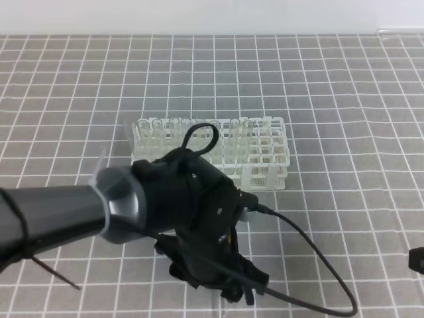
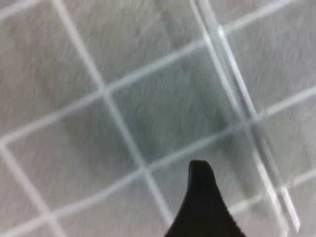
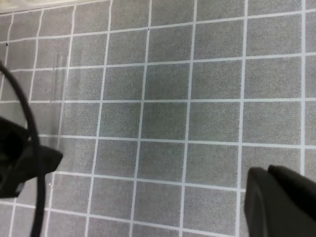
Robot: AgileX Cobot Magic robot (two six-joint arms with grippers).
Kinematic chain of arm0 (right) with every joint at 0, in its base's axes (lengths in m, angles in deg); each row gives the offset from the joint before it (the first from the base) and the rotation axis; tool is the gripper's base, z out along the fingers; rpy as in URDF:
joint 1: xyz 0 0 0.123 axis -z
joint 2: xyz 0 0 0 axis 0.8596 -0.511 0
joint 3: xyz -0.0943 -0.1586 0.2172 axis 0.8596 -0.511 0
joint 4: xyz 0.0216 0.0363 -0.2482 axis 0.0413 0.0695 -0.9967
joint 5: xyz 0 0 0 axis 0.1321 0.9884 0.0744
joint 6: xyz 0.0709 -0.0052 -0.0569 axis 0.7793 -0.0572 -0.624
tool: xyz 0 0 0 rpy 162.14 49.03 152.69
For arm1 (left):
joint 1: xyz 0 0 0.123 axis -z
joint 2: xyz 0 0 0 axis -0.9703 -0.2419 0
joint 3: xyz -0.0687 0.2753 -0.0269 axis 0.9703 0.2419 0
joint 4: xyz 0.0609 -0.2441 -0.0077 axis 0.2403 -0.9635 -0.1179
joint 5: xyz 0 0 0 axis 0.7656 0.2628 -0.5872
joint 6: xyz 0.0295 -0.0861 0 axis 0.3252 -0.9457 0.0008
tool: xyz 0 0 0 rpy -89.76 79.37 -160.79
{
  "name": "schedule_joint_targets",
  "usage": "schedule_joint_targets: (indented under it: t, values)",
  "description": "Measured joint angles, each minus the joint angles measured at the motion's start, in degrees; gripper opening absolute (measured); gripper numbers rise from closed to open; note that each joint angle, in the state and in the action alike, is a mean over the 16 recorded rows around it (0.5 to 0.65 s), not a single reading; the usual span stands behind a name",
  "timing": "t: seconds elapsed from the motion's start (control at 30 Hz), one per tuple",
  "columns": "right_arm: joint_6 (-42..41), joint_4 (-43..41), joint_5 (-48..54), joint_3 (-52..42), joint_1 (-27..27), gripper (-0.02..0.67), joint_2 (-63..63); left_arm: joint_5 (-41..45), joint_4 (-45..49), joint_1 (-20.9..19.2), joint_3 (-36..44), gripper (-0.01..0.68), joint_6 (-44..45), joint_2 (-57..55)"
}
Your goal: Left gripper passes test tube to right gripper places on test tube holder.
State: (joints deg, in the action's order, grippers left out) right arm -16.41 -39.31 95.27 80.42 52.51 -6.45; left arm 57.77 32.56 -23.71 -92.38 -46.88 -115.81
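Exterior high view: left gripper (image 1: 222, 281) low at near edge of grid mat (image 1: 344, 99), nose-down; right gripper (image 1: 417, 260) only a black sliver at right edge, well apart.
Test tube holder (image 1: 265, 156): beyond left arm, away from both fingers.
Test tube (image 2: 247, 118): flat on mat in left wrist view, just right of visible fingertip (image 2: 200, 173), untouched.
Long axis: upper-left to lower-right, roughly along finger direction.
Left fingers: spread wide, nothing held.
Right fingers: spread wide, empty.
Nearer arm: left, judged ready to straddle and pinch.
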Motion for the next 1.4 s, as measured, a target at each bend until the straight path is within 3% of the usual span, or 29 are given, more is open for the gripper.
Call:
schedule_joint_targets:
  t: [0.53, 1.07, 1.4]
  values:
    - [0.00, 0.31, 0.10, 0.00, 0.00, -0.013, 0.00, -1.97, 3.20, 0.03, -0.51, 0.405, -0.14, -4.48]
    - [-1.61, 0.86, 0.72, 0.00, 0.00, -0.013, 0.00, -1.22, 4.13, -0.02, -0.55, 0.121, 4.62, -4.91]
    - [-3.54, 1.15, 1.40, 0.06, 0.00, -0.013, 0.00, -1.97, 3.79, -0.02, -0.53, 0.060, 10.66, -3.23]
